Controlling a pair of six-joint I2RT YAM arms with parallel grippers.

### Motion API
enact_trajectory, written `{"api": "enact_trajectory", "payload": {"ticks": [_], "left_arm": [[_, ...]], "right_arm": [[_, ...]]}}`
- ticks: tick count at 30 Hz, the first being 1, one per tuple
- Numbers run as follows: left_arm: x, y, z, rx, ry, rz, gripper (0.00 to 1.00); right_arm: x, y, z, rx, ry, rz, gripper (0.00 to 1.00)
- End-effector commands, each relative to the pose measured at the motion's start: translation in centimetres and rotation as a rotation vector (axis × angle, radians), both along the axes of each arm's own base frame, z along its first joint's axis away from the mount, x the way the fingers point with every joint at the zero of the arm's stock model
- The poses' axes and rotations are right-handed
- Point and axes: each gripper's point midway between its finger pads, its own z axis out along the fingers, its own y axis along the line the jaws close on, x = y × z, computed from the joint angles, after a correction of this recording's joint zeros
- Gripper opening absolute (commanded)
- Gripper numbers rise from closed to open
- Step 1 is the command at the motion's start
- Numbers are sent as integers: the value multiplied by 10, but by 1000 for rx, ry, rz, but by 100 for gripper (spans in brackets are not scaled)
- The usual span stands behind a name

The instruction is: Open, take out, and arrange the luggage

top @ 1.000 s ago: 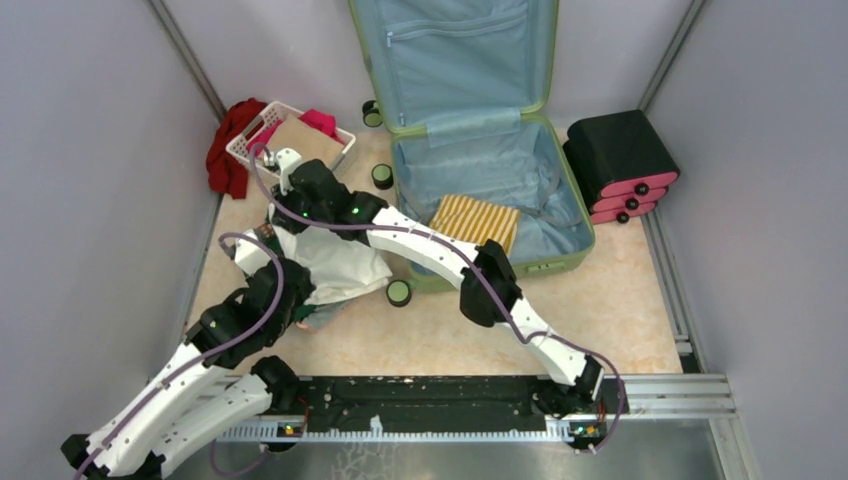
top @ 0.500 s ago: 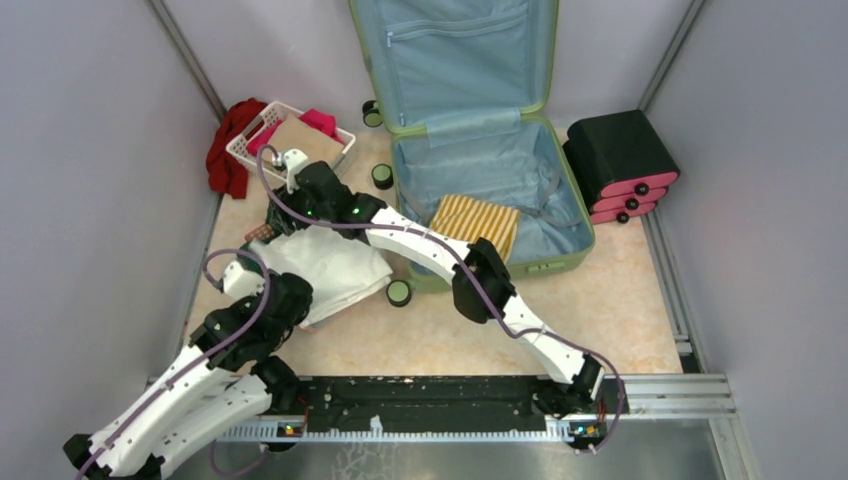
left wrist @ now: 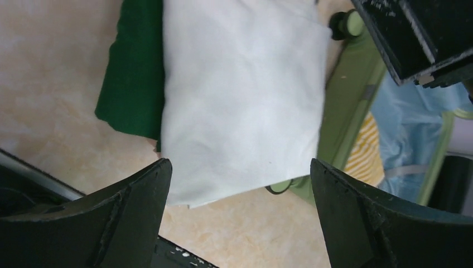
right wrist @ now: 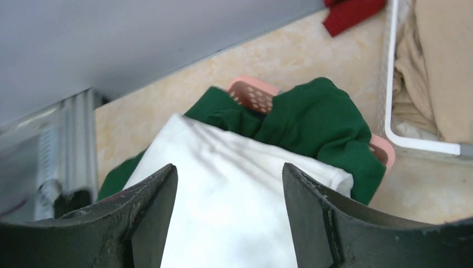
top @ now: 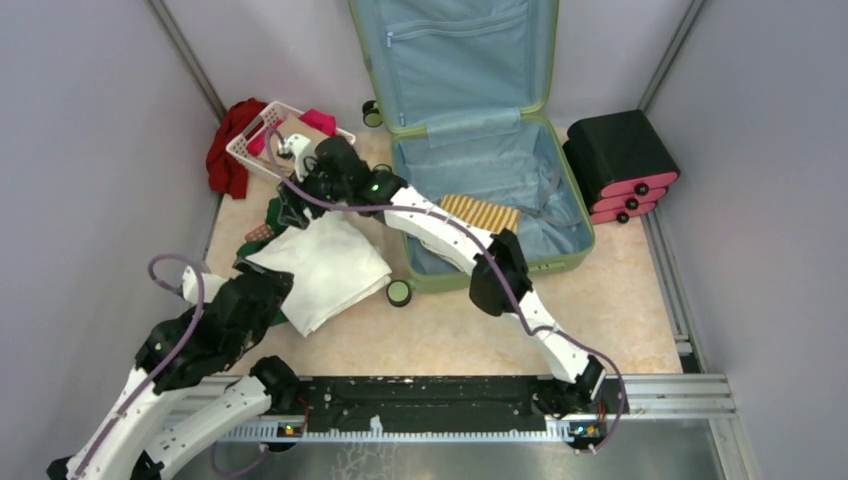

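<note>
Pale stone-look floor between grey walls: the luggage lies open at twelve o'clock, lid against the back wall. At nine o'clock a folded white cloth tops a green cloth, apparently unpacked; a striped cloth lies inside, yet to come out. Left gripper and right gripper hang by the pile, jaws spread, holding nothing. The right arm hides part of the luggage's inside; a pink basket is mostly buried.
</note>
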Motion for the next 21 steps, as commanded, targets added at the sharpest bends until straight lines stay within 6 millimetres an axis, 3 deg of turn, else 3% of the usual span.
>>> {"api": "enact_trajectory", "payload": {"ticks": [1, 7, 10, 15, 21], "left_arm": [[5, -7, 49, 36, -175, -176, 99], [12, -50, 135, 81, -653, -512, 99], [11, -73, 155, 128, -810, -641, 99], [27, -116, 153, 164, -805, -793, 99], [45, -160, 151, 190, -845, -924, 99]], "right_arm": [[-23, -54, 120, 155, -152, 257, 68], [-37, -129, 143, 179, -196, 440, 68], [-40, -167, 136, 162, -202, 458, 68], [-34, -230, 124, 137, -198, 395, 69], [-10, -313, 106, 124, -152, 226, 69]]}}
